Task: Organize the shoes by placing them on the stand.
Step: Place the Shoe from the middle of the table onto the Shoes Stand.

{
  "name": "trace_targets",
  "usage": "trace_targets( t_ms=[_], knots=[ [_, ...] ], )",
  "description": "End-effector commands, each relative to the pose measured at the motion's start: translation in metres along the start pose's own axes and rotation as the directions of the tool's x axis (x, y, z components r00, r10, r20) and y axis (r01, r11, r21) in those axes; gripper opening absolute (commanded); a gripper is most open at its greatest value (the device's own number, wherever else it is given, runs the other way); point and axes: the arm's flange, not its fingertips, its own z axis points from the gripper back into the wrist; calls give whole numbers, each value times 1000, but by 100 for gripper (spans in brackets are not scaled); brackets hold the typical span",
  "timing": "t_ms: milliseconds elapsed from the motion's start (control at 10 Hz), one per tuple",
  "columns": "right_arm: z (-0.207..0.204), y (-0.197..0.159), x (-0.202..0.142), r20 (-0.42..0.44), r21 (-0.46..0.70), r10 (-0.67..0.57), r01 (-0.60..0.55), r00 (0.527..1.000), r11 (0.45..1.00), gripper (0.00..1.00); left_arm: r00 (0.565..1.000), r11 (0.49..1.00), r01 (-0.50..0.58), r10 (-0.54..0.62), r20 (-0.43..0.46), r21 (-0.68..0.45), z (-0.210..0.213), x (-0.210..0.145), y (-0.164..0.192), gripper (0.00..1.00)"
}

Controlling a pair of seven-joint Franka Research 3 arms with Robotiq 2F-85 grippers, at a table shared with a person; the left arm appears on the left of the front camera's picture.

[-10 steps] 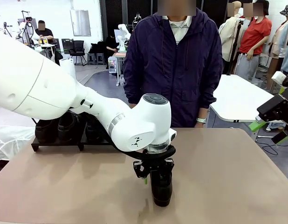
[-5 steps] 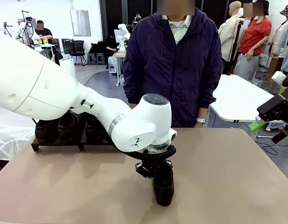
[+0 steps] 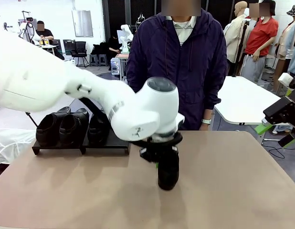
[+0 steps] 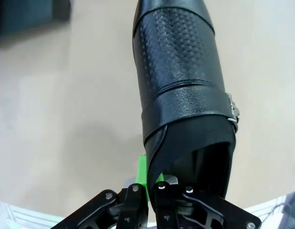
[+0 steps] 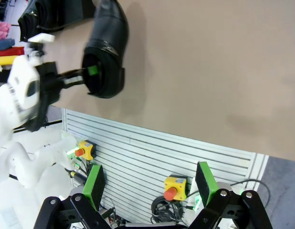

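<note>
front view: left pincer [image 3: 161, 160], now clamped on the fourth shoe's [image 3: 167, 172] heel rim, is lifting it off the counter [image 3: 233, 181] toward the stand [image 3: 80, 145]; right pincer [image 5: 150, 185] is idling wide open, empty.

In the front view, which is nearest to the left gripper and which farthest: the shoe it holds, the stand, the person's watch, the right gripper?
1. The held shoe, clamped in the left gripper, mid-table.
2. The stand, at the table's far left.
3. The person's watch, beyond the far edge; too close to the stand to rank surely.
4. The right gripper, open at the picture's right edge.
</note>
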Motion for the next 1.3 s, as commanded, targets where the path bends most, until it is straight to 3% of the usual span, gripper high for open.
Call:
trace_targets(
  t_ms=[0,200,300,500,600,1000,1200],
  knots=[
    [3,2,3,-1,29,14,-14,1000,999,100,985,999,38,-31,172,-39,63,-5,14,0],
    [3,2,3,-1,29,14,-14,1000,999,100,954,999,52,-49,297,-2,104,-19,34,0],
    [3,2,3,-1,29,14,-14,1000,999,100,949,999,43,-44,312,10,112,-25,44,0],
    [3,2,3,-1,29,14,-14,1000,999,100,953,994,-98,79,291,50,120,-42,69,0],
    [3,2,3,-1,29,14,-14,1000,999,100,958,998,50,-54,282,22,125,-22,40,0],
    [3,2,3,-1,29,14,-14,1000,999,100,960,999,24,-35,279,43,119,-32,46,0],
    [3,2,3,-1,29,14,-14,1000,999,100,948,999,-2,-14,319,48,101,15,77,0]
  ],
)
